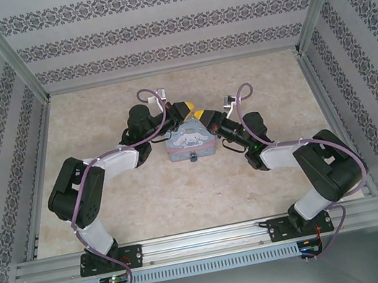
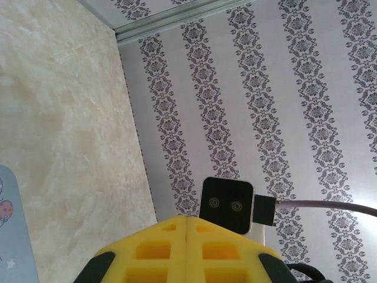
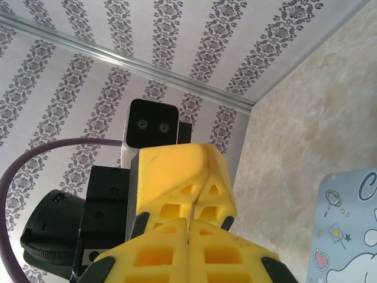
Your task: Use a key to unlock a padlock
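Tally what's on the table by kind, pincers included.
pincers: 2 (left pincer, right pincer, both shut)
pastel-blue tin box: 1
padlock: 1, at the box's near side
total: 4

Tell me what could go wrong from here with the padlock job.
1. The left gripper and right gripper, both with fingers shut, meet almost tip to tip at the far side of the tin box; they could collide or knock it.
2. The padlock sits at the box's near side, away from both; reaching over may drag the box.
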